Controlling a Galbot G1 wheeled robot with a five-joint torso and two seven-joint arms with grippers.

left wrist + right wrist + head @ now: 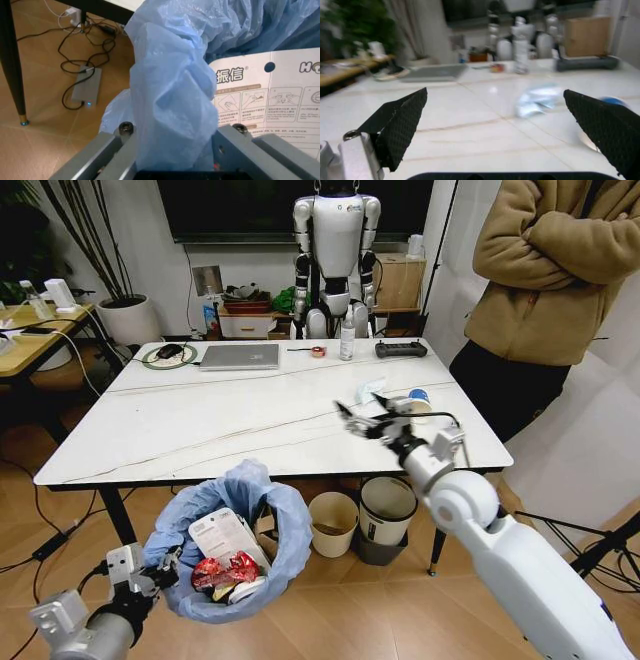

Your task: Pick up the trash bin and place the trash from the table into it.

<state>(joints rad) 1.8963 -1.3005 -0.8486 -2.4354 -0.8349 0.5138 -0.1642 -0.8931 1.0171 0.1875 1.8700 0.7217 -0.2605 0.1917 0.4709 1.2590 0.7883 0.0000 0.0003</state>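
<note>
The left gripper (165,565) clamps the bagged rim of the trash bin (235,542), held below the table (200,430) edge. The right gripper (362,418) hovers wide open over the table near a crumpled wrapper (370,390) and paper cup (417,402).

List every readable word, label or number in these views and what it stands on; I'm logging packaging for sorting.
"振信": white packet inside the trash bin, which the left tool grips by its bag.
"HO", cut off: same packet's edge.
Small captions under the packet's diagrams: too small to read.
Can, cup, table items: unreadable.
</note>
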